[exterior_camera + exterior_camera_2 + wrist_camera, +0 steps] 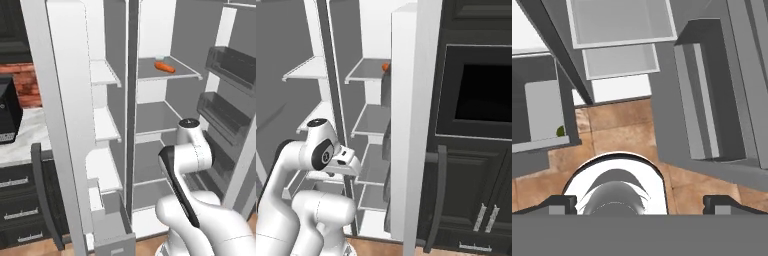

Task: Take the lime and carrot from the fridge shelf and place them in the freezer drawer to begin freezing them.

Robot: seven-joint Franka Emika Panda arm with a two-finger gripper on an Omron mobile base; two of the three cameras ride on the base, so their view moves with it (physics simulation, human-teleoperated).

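Note:
The orange carrot lies on the pale grey fridge shelf, high in the right compartment; from the right base view the carrot peeks past the door edge above the same shelf. The pale grey freezer drawer stands pulled out at the bottom left. Looking down from the hand, the drawer holds the dark green lime, half hidden by its wall. My gripper is open and holds nothing. It points down at the floor, well below the carrot and to the right of the drawer.
Dark grey door bins line the open right door. A small white lump sits behind the carrot. Black cabinet drawers are at the left, and a black oven front is at the right. Wooden floor lies below the hand.

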